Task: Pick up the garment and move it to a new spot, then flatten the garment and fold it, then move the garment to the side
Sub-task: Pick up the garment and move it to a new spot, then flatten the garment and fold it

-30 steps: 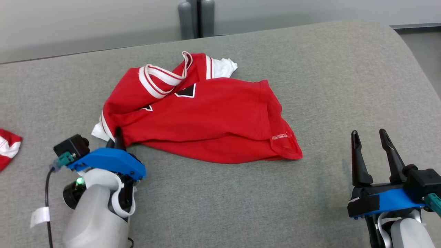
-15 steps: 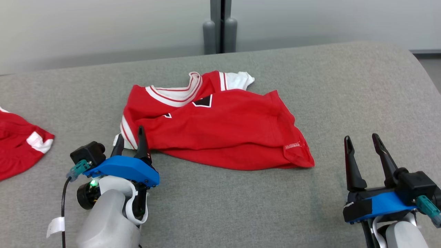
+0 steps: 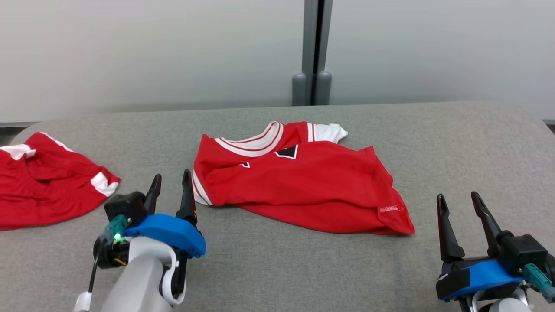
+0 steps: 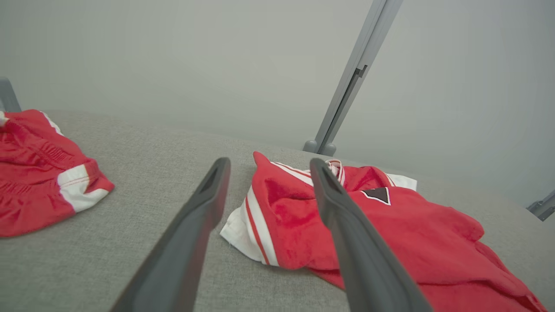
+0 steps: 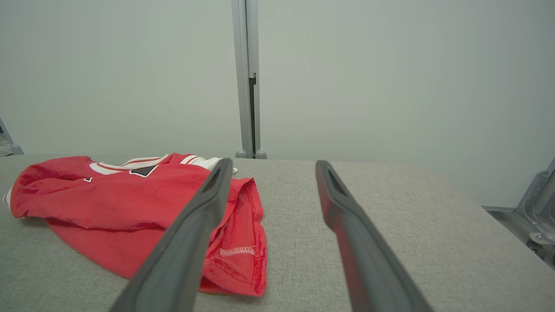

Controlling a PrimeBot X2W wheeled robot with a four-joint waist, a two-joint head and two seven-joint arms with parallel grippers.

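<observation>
Near the front edge of the grey padded surface (image 3: 303,268), the left gripper (image 3: 172,175) and the right gripper (image 3: 458,196) both have their fingers spread, holding nothing. The red shirt (image 3: 299,186) lies crumpled mid-surface, its sleeve just beside the left gripper. Another red garment (image 3: 47,190) lies at the left edge.
</observation>
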